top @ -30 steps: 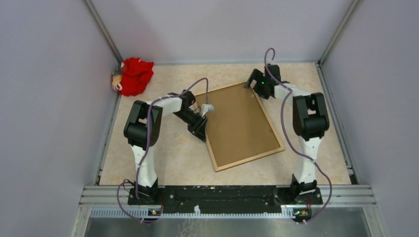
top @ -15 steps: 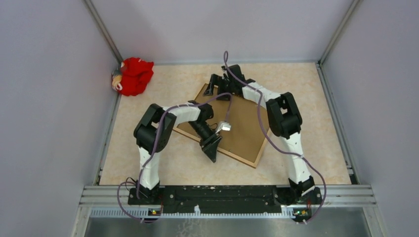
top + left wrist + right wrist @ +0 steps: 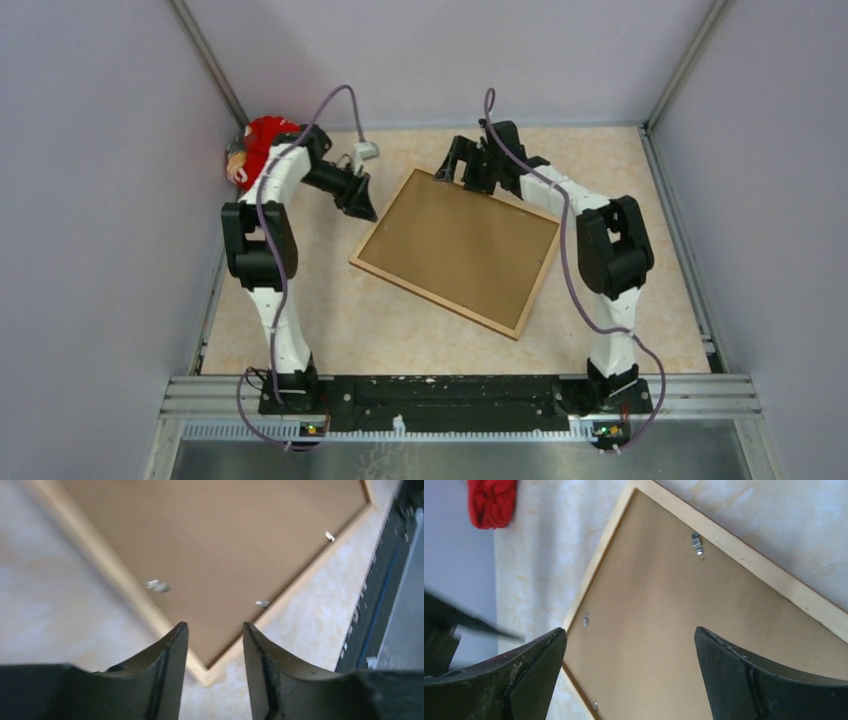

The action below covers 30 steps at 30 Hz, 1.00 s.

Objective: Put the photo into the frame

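The frame (image 3: 435, 301) lies back up and skewed at the table's middle, a plain brown backing board (image 3: 455, 250) filling it. The photo is hidden. My left gripper (image 3: 363, 207) hovers by the frame's left corner. In the left wrist view, the left gripper (image 3: 215, 626) stands open and empty above that corner of the moulding (image 3: 107, 562). My right gripper (image 3: 452, 168) is over the frame's far corner. In the right wrist view, the right gripper (image 3: 630, 630) gapes wide and empty above the backing board (image 3: 664, 595).
A red cloth toy (image 3: 262, 150) lies in the far left corner, right behind the left arm. Small metal tabs (image 3: 696, 542) stick out along the frame's inner edge. Grey walls close in three sides, and a black rail (image 3: 440, 390) runs along the near edge.
The frame has been turned and slid left. My left arm has swung from the frame's near edge to the far left, beside the red toy. The right gripper stayed at the far corner.
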Available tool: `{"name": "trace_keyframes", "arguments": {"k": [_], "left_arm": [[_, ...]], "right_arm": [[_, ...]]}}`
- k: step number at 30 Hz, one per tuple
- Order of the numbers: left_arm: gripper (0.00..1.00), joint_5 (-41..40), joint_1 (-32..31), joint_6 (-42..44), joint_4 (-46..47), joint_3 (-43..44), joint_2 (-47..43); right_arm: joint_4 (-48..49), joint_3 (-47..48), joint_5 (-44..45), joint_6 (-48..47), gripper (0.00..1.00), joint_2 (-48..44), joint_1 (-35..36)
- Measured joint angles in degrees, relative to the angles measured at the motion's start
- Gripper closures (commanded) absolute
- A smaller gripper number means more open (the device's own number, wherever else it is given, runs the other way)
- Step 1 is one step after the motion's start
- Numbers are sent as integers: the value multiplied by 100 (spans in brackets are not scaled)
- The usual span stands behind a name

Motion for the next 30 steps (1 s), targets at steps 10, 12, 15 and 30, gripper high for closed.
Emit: {"name": "trace_keyframes", "arguments": {"k": [10, 12, 15, 30], "left_arm": [[70, 76, 1150, -1104, 785, 680, 1722], [70, 85, 1078, -1209, 850, 562, 1773], [74, 184, 1003, -1283, 896, 516, 1773], [82, 863, 968, -1163, 903, -28, 1770]], "right_arm": [[914, -909, -22, 339, 22, -629, 503], [986, -922, -66, 402, 22, -538, 664], [1145, -905, -133, 481, 24, -326, 892], [1421, -459, -385, 859, 28, 778, 1493]]}}
